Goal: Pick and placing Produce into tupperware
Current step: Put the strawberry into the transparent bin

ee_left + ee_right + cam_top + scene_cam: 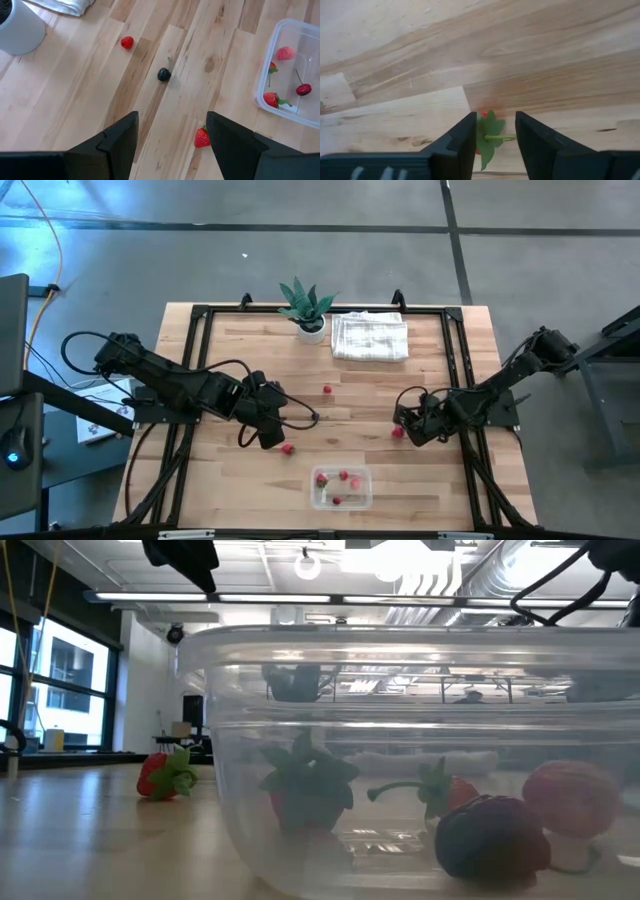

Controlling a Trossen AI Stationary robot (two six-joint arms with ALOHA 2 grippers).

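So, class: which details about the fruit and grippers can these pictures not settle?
- Right gripper: fingers straddle a red piece; contact unclear, fingers hide its sides.
- Tupperware: piece count uncertain; tiny from above, wall blurs the low view.
- Left gripper: open; strawberry partly hidden by its finger.

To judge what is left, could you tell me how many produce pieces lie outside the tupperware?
4: a red piece nearest the cloth, a dark piece mid-table, a strawberry by the left tool, a leafy piece between the right tool's fingers. None seems hidden.
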